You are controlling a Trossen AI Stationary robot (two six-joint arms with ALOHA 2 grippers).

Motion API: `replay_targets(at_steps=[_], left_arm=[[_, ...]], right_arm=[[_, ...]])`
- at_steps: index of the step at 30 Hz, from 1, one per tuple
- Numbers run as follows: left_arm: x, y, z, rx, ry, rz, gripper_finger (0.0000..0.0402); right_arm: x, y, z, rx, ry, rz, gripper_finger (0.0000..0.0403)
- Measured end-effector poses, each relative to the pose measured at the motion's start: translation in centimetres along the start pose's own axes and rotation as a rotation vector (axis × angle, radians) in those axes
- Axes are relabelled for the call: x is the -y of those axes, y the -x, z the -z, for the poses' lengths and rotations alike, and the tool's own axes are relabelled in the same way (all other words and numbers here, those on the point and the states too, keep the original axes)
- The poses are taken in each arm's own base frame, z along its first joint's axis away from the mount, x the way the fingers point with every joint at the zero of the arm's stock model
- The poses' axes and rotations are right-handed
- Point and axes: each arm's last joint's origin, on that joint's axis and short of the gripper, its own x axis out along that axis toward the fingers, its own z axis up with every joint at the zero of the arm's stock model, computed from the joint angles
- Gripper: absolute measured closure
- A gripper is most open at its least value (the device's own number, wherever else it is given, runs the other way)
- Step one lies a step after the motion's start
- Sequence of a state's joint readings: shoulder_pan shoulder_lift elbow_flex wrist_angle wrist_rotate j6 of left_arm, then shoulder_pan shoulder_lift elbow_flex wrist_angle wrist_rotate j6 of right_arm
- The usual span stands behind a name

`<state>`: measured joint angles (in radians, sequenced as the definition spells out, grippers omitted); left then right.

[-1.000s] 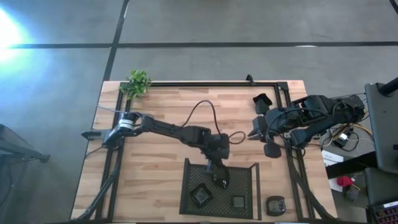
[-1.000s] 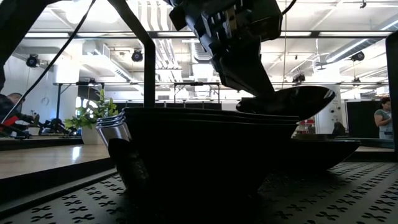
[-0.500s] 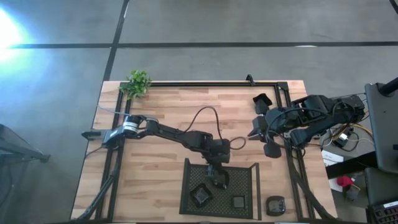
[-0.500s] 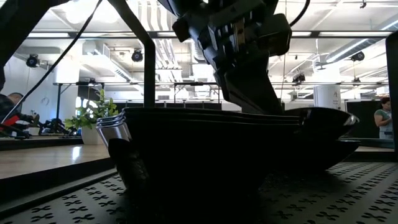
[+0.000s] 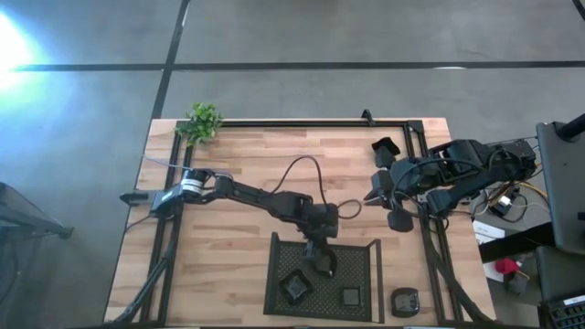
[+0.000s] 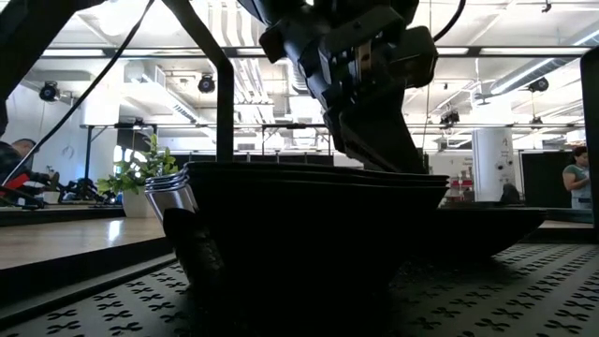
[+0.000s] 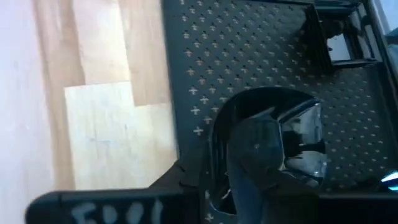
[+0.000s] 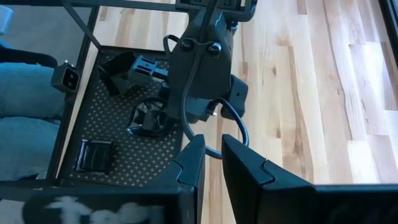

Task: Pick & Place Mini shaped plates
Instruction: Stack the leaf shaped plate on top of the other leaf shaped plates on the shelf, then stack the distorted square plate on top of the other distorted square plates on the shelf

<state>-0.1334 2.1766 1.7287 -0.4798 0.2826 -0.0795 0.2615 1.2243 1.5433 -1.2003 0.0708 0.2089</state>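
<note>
My left gripper [image 5: 320, 263] reaches down into the black mesh tray [image 5: 375, 265]. Its fingers stand open astride the rim of a round glossy mini shaped plate [image 7: 280, 143], which lies flat on the mesh [image 7: 249, 56]. Two more plates [image 5: 294, 287] [image 5: 350, 296] rest in the tray nearer the front, and an angular one [image 7: 339, 37] shows beyond. In the low view a plate [image 6: 309, 225] close to the camera hides the tray floor. My right gripper [image 5: 370, 196] waits high at the table's right, its fingers a narrow gap apart [image 8: 212, 146] with nothing between them. My left gripper comes slanting down from the far side, with one finger [image 7: 255, 162] over the round plate's hollow and the plate's rim [image 7: 214, 155] between the two fingers. The plate lies on the tray floor. I cannot tell whether either finger touches it.
Another plate [image 5: 405, 302] lies on the table right of the tray, and one [image 5: 384, 148] sits at the far right by the right arm. A small green plant [image 5: 203, 122] stands at the far left corner. Bare wood lies left of the tray.
My left gripper has gone down into the tray with the round plate. The plate hung tilted above the tray a second ago, sank half a second ago, and now lies flat, out of sight behind the near plate in the low view.
</note>
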Motion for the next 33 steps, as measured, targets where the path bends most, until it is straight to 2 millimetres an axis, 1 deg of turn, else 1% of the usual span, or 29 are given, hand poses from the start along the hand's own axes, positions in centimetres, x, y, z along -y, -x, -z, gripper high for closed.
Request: replay_targets(at_steps=[4, 7, 10, 13, 19, 22, 25, 29, 33], left_arm=[[0.1, 0.9, -0.4, 0.022, -0.003, -0.005, 0.034], [0.2, 2.4, -0.9, 0.046, -0.017, -0.012, 0.034], [0.6, 4.2, -1.5, 0.07, -0.037, -0.043, 0.0339], [1.0, 6.5, -2.1, 0.111, -0.068, -0.125, 0.0339], [2.0, 11.0, -2.7, 0.171, -0.09, -0.269, 0.0339], [2.6, 13.1, -2.9, 0.212, -0.104, -0.287, 0.0339], [3.1, 14.9, -2.9, 0.243, -0.128, -0.292, 0.0339], [3.7, 17.1, -2.7, 0.276, -0.13, -0.345, 0.0339], [4.0, 18.9, -2.4, 0.308, -0.134, -0.401, 0.0339]], right_arm=[[0.0, 0.0, 0.0, 0.001, 0.002, 0.006, 0.035], [0.1, 0.0, 0.0, 0.002, 0.002, 0.014, 0.035], [0.2, 0.0, 0.0, 0.009, 0.003, 0.048, 0.035], [0.4, 0.2, 0.2, 0.009, 0.003, 0.106, 0.035], [1.4, 1.1, 0.4, 0.049, -0.066, 0.212, 0.035], [2.5, 1.3, 0.5, 0.061, -0.141, 0.292, 0.035], [3.9, 1.2, 0.7, 0.029, -0.209, 0.347, 0.035], [6.2, 0.9, 1.2, -0.012, -0.304, 0.43, 0.035], [8.7, 0.8, 2.0, -0.069, -0.399, 0.516, 0.035]])
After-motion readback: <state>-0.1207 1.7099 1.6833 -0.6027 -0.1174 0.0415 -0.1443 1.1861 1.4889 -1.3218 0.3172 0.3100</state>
